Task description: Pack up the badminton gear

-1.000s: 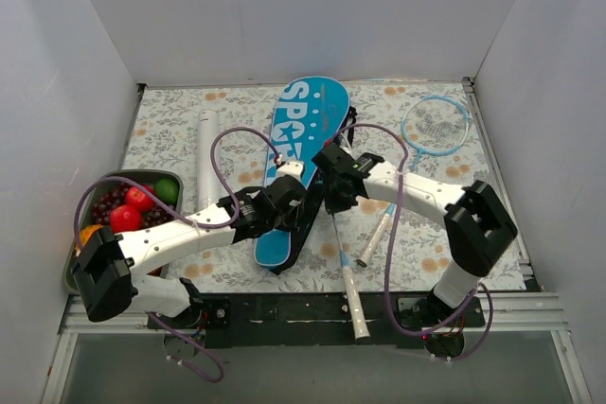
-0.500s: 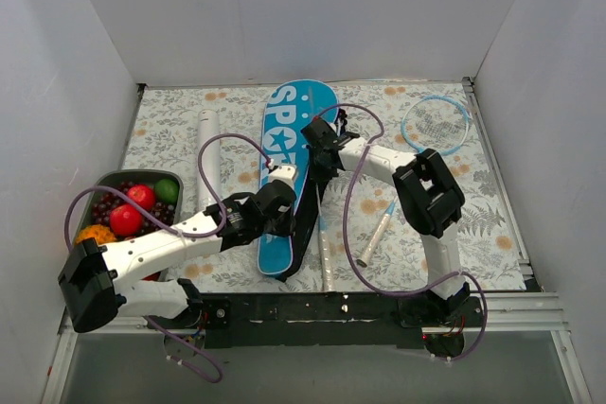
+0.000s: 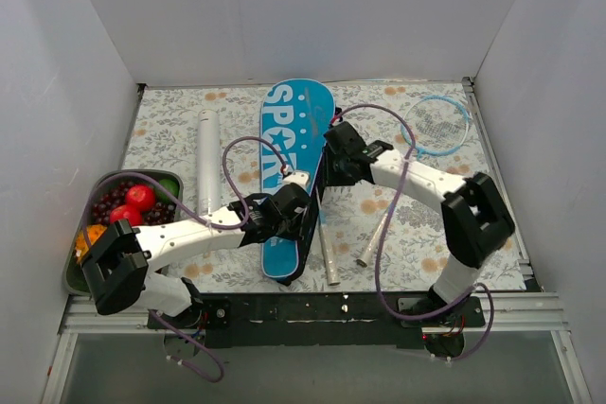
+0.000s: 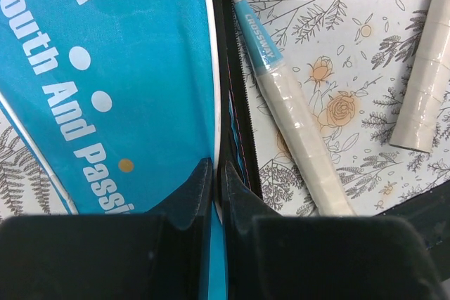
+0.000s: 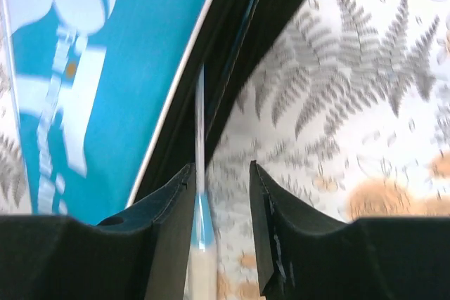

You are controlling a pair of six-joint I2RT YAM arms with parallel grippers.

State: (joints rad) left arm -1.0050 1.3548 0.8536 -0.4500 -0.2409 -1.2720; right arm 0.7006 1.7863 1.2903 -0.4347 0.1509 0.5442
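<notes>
Step in hand, by the look of it: sliding one racket (image 3: 327, 257) into the blue cover (image 3: 294, 130) mid-table — handle poking out the near end. The left claw (image 4: 214, 180) pinches the cover's edge. The right claw (image 5: 221, 187) stands parted around the thin shaft — next, likely regrip lower and push it deeper.

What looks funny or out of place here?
One racket is only partly inside the blue cover; its handle pokes out the open side. The other racket lies bare on the table. A tray of fruit sits beside the sports gear, which seems odd.
</notes>
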